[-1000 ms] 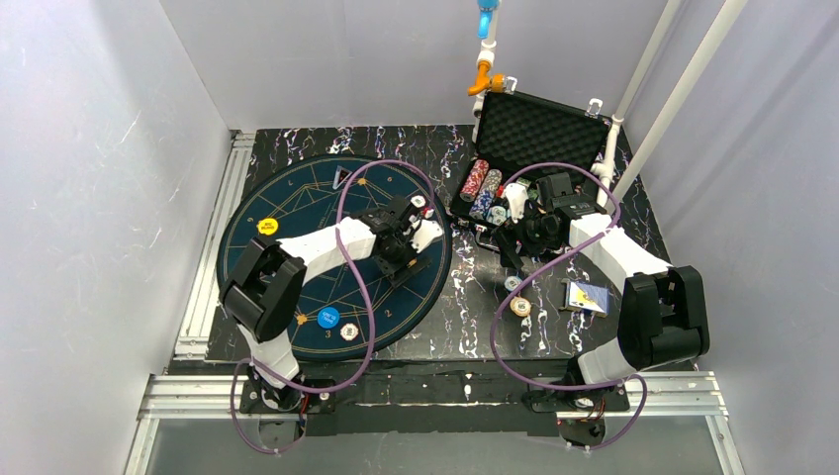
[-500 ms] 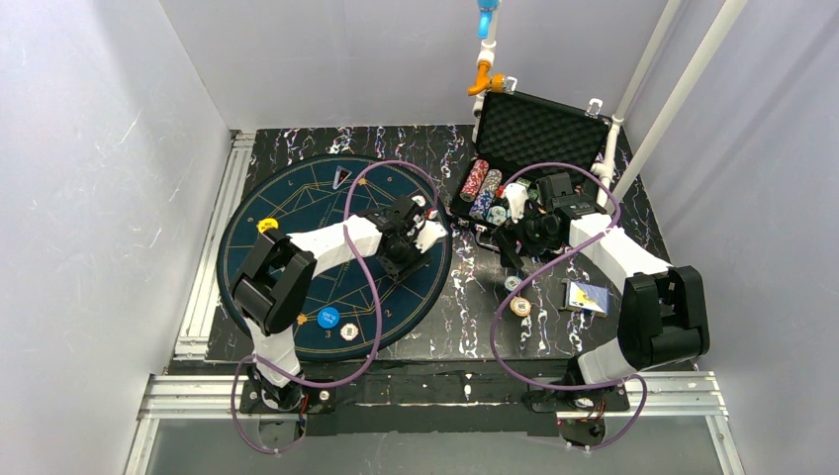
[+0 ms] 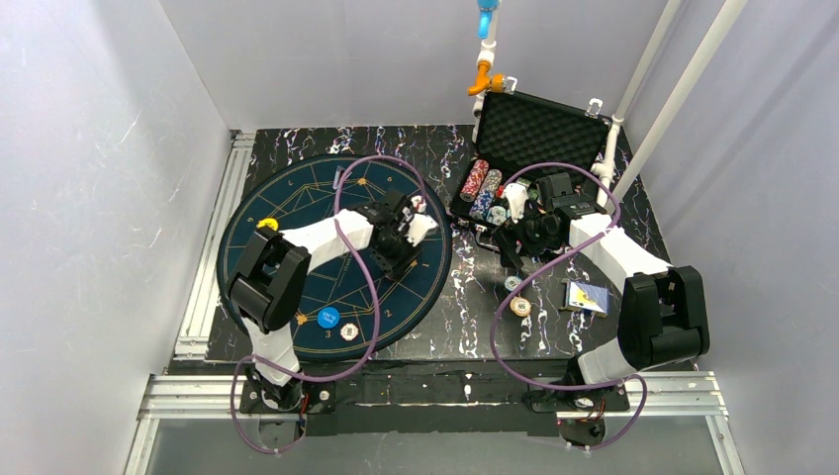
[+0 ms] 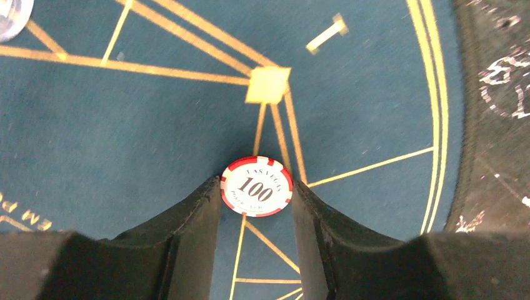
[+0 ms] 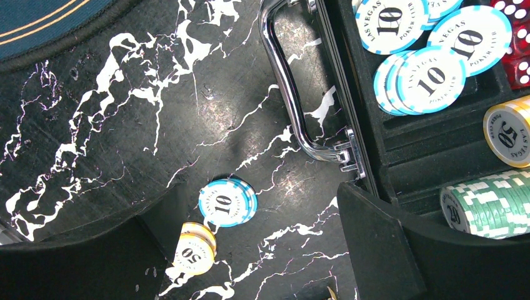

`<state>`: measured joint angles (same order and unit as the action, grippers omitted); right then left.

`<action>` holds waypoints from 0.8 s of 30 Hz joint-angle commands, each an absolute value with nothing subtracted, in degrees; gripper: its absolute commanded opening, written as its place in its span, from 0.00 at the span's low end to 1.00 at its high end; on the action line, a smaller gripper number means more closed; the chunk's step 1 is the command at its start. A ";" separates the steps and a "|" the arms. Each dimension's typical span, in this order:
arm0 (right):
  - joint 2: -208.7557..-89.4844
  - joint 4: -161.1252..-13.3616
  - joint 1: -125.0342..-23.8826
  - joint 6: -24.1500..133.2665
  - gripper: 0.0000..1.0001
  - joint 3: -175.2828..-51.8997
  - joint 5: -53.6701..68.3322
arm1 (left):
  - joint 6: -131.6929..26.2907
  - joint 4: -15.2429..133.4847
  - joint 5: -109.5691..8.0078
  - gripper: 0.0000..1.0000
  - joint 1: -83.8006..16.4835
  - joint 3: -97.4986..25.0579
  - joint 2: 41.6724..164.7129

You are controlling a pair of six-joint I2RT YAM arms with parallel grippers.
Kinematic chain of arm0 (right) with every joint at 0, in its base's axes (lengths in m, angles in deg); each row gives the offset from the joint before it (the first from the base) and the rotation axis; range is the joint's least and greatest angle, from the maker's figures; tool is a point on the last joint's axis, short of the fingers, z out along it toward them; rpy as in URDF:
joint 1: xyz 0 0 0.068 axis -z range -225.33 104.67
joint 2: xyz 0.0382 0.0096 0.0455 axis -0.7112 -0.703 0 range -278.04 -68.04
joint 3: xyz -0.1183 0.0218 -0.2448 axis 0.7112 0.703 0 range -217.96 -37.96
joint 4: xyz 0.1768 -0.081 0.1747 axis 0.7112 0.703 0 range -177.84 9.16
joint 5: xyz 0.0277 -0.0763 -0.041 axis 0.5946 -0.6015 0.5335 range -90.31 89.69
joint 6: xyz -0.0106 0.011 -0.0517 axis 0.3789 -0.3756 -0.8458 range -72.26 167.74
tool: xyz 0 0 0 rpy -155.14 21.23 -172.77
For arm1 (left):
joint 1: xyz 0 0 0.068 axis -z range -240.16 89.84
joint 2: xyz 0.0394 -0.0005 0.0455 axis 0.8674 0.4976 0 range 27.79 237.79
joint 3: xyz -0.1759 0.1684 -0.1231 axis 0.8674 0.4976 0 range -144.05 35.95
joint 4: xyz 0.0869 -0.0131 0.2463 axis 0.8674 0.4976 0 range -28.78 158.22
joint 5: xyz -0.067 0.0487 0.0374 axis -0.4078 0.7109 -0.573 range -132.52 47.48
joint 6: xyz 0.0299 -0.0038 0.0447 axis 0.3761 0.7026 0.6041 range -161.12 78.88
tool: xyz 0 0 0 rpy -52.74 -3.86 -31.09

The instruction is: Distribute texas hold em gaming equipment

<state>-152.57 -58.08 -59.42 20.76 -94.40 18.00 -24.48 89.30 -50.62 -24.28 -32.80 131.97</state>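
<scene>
A red-and-white 100 poker chip (image 4: 256, 186) lies flat over the blue mat (image 4: 125, 137), near its right edge. My left gripper (image 4: 256, 195) is shut on it, one black fingertip (image 4: 209, 200) against each side. From above, the left gripper (image 3: 418, 220) sits over the round mat (image 3: 287, 203). My right gripper (image 5: 265, 206) hangs open above the dark table beside the case. A blue 10 chip stack (image 5: 226, 202) and a yellow 50 chip stack (image 5: 195, 250) lie below it. From above, the right gripper (image 3: 512, 223) is in front of the open case (image 3: 539, 129).
The mat also carries a yellow disc (image 3: 267, 225), a blue disc (image 3: 327, 318) and a pale chip (image 3: 348, 332). Playing cards (image 3: 587, 296) lie by the right arm. The case holds chip rows (image 3: 482, 188), light-blue 10 chips (image 5: 431, 78) and green chips (image 5: 494, 206); its chrome handle (image 5: 287, 81) juts out.
The left jaws have narrowed until they meet the red 100 chip, and the left arm's elbow has shifted slightly left. The right arm has not moved.
</scene>
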 commanded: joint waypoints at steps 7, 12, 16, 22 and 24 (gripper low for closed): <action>-152.50 -59.34 -59.13 20.32 0.98 -95.15 18.75 | -25.30 99.92 -53.69 0.31 -38.92 -33.06 122.02; -152.41 -59.32 -59.13 20.32 0.98 -95.21 19.29 | -22.81 102.68 -54.41 0.31 -51.53 -32.82 119.18; -152.59 -59.36 -59.13 20.32 0.98 -95.24 19.56 | -19.82 104.15 -55.36 0.31 -64.80 -34.94 119.53; -153.48 -59.29 -59.13 20.41 0.98 -95.03 19.60 | -15.92 104.48 -56.13 0.31 -78.16 -40.53 125.91; -153.94 -59.23 -59.13 20.41 0.98 -95.15 19.48 | -15.29 104.05 -56.29 0.30 -81.04 -42.15 128.91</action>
